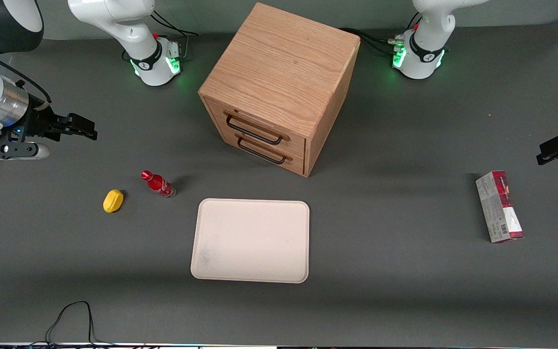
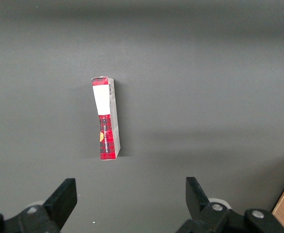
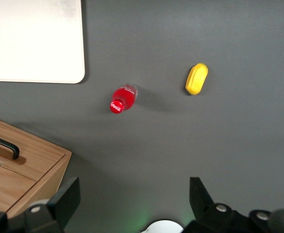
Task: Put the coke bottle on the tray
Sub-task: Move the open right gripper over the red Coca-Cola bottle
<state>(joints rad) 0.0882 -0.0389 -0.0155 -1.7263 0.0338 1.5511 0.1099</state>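
Observation:
The coke bottle (image 1: 158,184), small and red with a red cap, stands upright on the dark table beside the tray's corner. It also shows in the right wrist view (image 3: 123,98), seen from above. The cream-pink tray (image 1: 251,241) lies flat and bare, nearer the front camera than the wooden drawer cabinet; one of its corners shows in the right wrist view (image 3: 33,39). My right gripper (image 1: 87,130) hangs above the table toward the working arm's end, farther from the front camera than the bottle and well apart from it. It is open and empty (image 3: 134,199).
A yellow lump (image 1: 113,200) lies beside the bottle, also in the right wrist view (image 3: 197,78). A wooden two-drawer cabinet (image 1: 279,87) stands mid-table. A red-and-grey carton (image 1: 499,207) lies toward the parked arm's end. Cables lie at the table's front edge.

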